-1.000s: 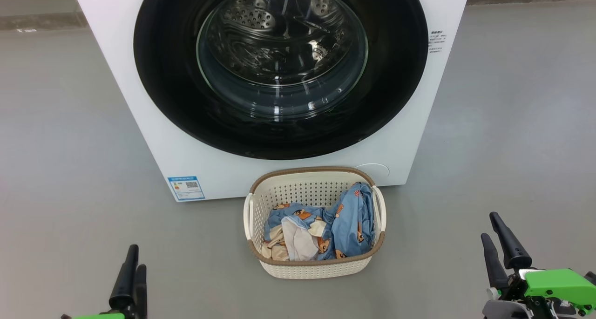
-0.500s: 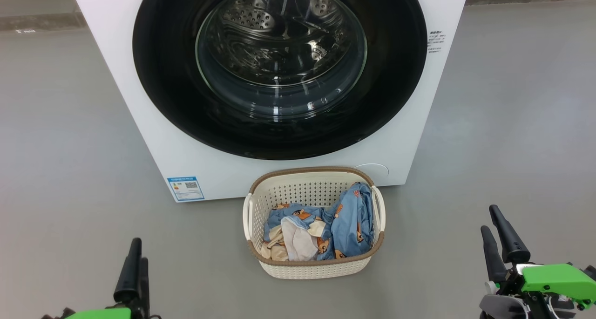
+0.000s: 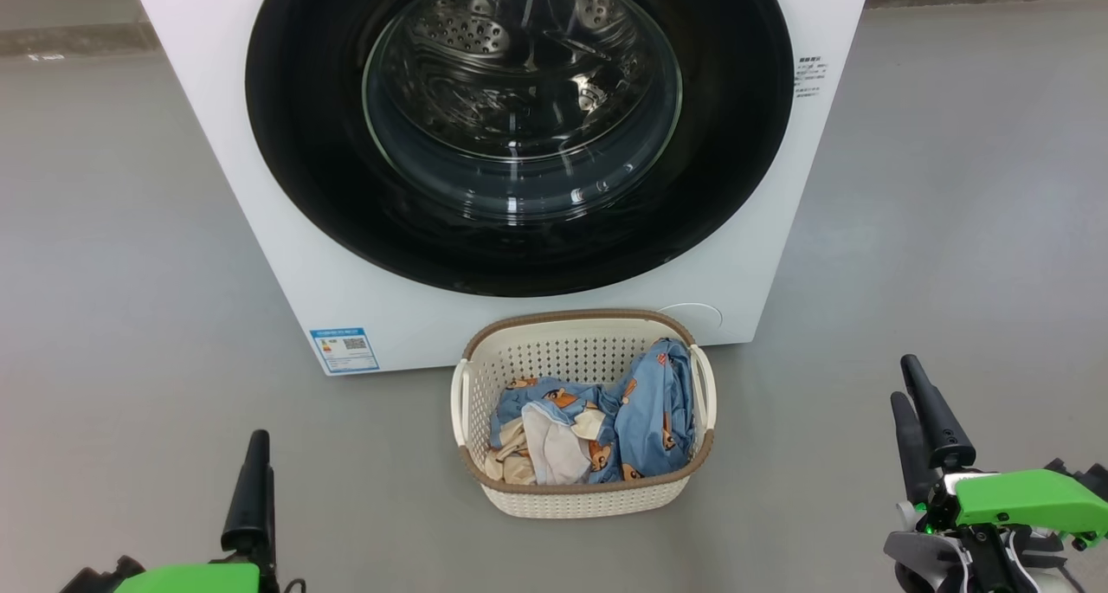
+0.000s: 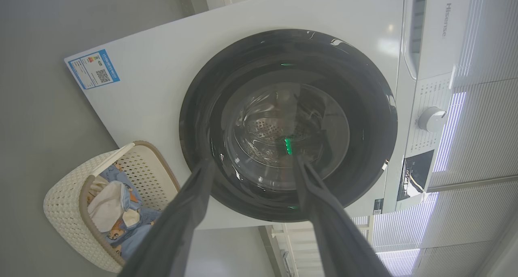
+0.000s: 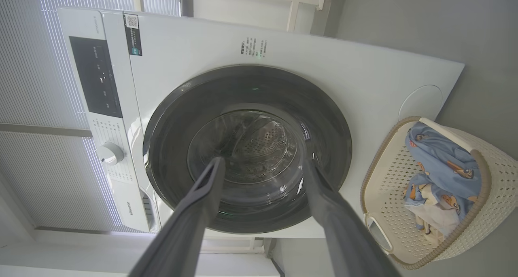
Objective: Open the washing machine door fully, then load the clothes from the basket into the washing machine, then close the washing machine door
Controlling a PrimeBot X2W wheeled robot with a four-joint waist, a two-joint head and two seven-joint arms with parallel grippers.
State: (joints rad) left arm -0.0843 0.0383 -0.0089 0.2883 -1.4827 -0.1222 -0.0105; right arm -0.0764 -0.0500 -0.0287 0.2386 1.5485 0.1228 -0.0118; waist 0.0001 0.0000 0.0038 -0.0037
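1. Boxy white washing machine (image 3: 260, 186) with a smooth, glossy front panel. Stands on a matte grey floor (image 3: 130, 229).
2. Large round washing machine door (image 3: 303, 143), glossy black and nearly machine-wide. Lies shut, flush against the front panel.
3. Clear, bulging glass porthole (image 3: 519, 177) at the door's centre. Shows the perforated steel drum (image 3: 485, 30) behind it (bright reflections streak the glass).
4. Blue rectangular energy label (image 3: 345, 350), stuck flat on the lower front corner on the robot's left side.
5. Round white control knob (image 4: 432, 119) and flat dark display panel (image 5: 95, 77), both set in the machine's top strip.
6. Small rounded-rectangular basket (image 3: 589, 499) of cream-white perforated plastic, with a brown woven-look rim and white side handles. Sits on the floor just in front of the machine, below the door. Cannot tell whether it touches the front panel.
7. Soft, crumpled clothes (image 3: 640, 411): light-blue fabric printed with orange-brown bears, plus cream and white parts. Lie inside the basket, with one blue fold reaching up the wall on the robot's right to the rim.
8. Left gripper (image 4: 253, 161): two long, dark, tapered fingers spread wide with nothing between them. Hangs over the floor to the basket's left, well apart from it, and points toward the door.
9. Right gripper (image 5: 264, 161): same finger form, likewise spread wide and empty. Hangs to the basket's right, well apart, aimed at the door.
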